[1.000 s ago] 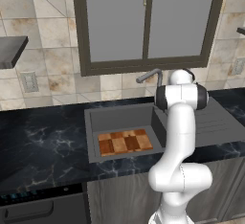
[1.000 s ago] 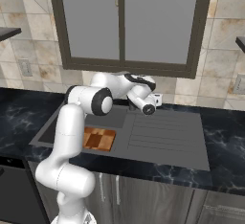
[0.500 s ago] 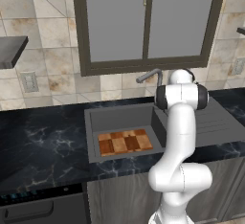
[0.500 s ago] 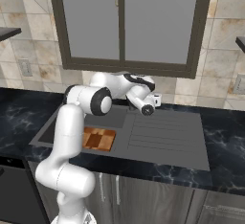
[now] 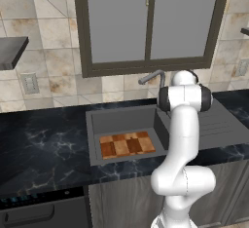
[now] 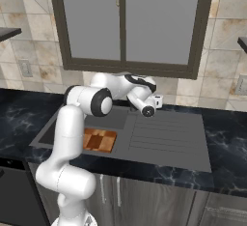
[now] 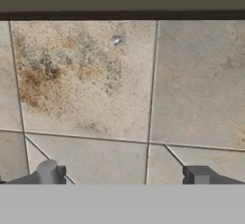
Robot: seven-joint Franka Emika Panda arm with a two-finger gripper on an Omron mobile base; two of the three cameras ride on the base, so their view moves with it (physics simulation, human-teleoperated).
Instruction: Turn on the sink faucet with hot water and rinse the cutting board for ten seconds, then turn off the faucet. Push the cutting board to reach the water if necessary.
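mostly hidden behind the arm, the sink faucet [image 5: 151,77] shows its spout; gripper [image 7: 124,175] spread wide, empty.

1 cutting board [image 5: 127,144], 1 faucet [image 5: 152,77], 1 sink [image 5: 121,120]

the cutting board [image 5: 127,144] lies flat in the sink [image 5: 121,121], toward its front wall. the sink faucet [image 5: 153,77] stands behind the basin's right rear corner, below the window [image 5: 148,22], and the drainboard [image 6: 166,135] stretches right.
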